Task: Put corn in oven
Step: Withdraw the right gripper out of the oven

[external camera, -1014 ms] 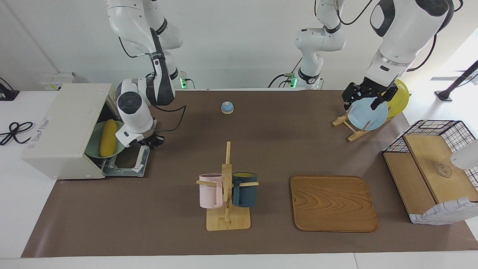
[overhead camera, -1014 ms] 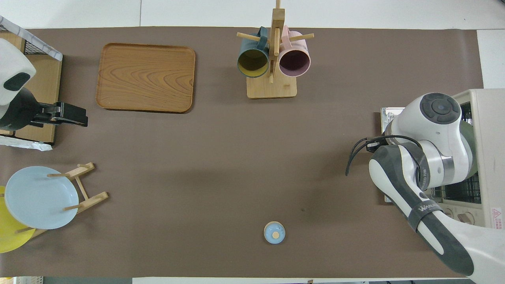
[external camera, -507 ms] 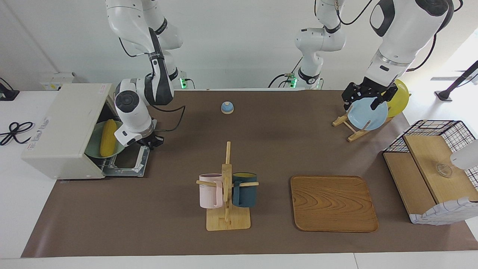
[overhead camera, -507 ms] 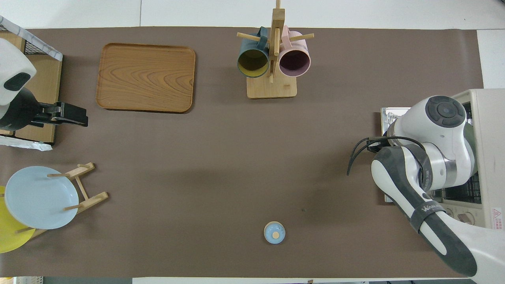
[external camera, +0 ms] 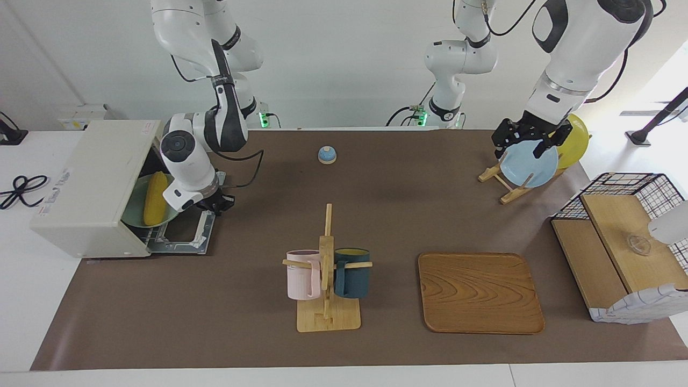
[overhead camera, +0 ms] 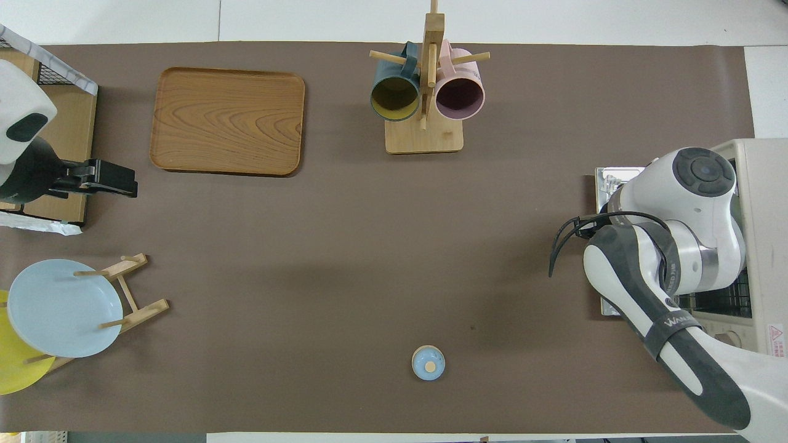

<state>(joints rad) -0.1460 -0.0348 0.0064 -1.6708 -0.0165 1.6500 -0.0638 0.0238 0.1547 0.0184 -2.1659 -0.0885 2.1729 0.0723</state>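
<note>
The yellow corn (external camera: pixel 155 198) lies on a green plate (external camera: pixel 134 212) that sits on the rack in the mouth of the off-white oven (external camera: pixel 91 177). The oven's door (external camera: pixel 185 234) is folded down flat. My right gripper (external camera: pixel 214 204) is low over the door, at its outer edge, a little short of the plate's rim, and it is shut. The wrist hides its fingertips, so contact with the plate cannot be made out. From overhead the right arm covers the corn in front of the oven (overhead camera: pixel 760 246). My left gripper (external camera: pixel 529 141) (overhead camera: pixel 117 183) hangs open and holds nothing, over the plate rack's end of the table.
A mug rack (external camera: pixel 327 274) with a pink and a dark mug stands mid-table, with a wooden tray (external camera: pixel 480 293) beside it. A small blue bell (external camera: pixel 327 155) sits near the robots. A blue plate (external camera: pixel 529 164) and a yellow plate (external camera: pixel 575 140) stand in a rack. Nearby is a wire-and-wood basket box (external camera: pixel 623 247).
The right arm's wrist has edged a little toward the oven mouth, but its gripper has not moved. The plate with the corn has barely shifted. The left arm has not moved.
</note>
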